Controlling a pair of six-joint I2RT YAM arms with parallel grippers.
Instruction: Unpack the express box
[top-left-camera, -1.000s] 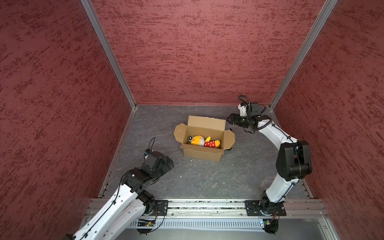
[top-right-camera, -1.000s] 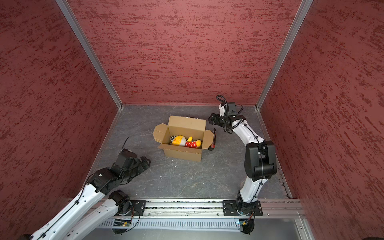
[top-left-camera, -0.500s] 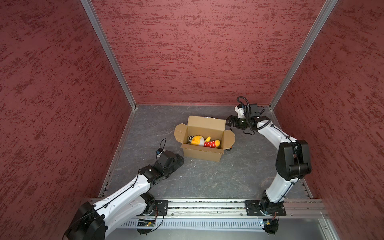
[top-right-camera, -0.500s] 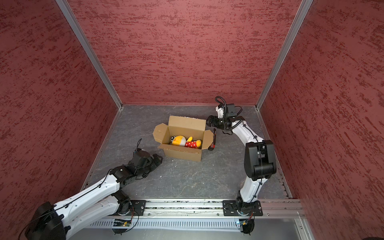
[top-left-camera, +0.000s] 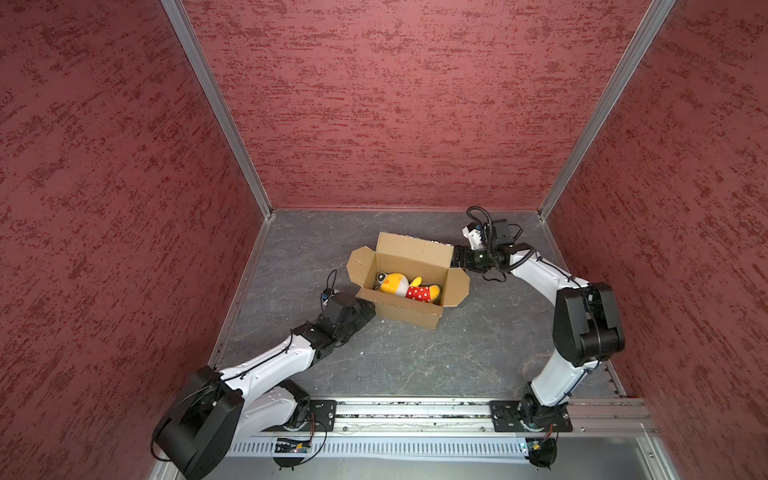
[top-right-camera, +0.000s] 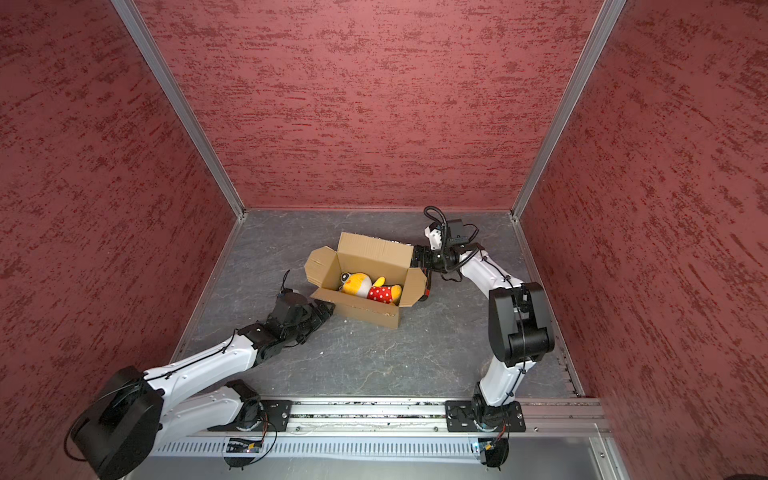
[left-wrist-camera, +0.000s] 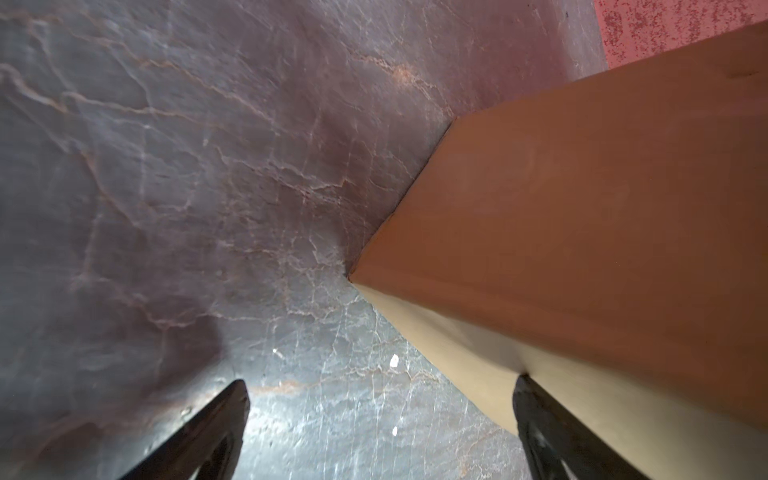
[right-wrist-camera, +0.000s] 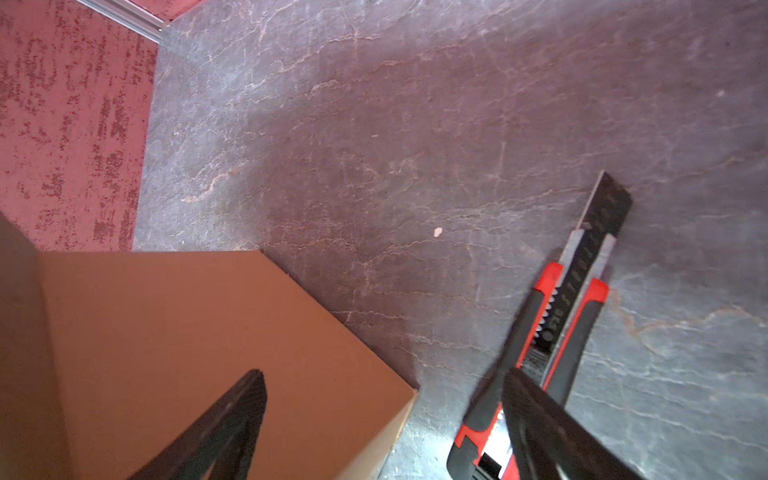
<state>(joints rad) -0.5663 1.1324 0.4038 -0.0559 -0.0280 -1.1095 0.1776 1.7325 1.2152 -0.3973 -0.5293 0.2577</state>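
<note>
Express box (top-left-camera: 409, 316): 1, w/ 4 flaps. Plush toy (top-left-camera: 405, 284): 1, inside the box. Utility knife (right-wrist-camera: 573, 299): 1, on the counter (top-left-camera: 415, 365) at approx 3 o'clock of the box in both top views. Robot arms: 2, w/ 1 hand each: left hand (left-wrist-camera: 380, 384) at the box's 8 o'clock, right hand (right-wrist-camera: 384, 374) at approx 2 o'clock. Counter: 1. Red walls: 3.

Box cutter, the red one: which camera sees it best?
The right wrist view: the box cutter lies on the floor, red-and-black handle and extended blade plain. In a top view only a sliver peeks past a flap of the express box. The left wrist view misses it.
</note>
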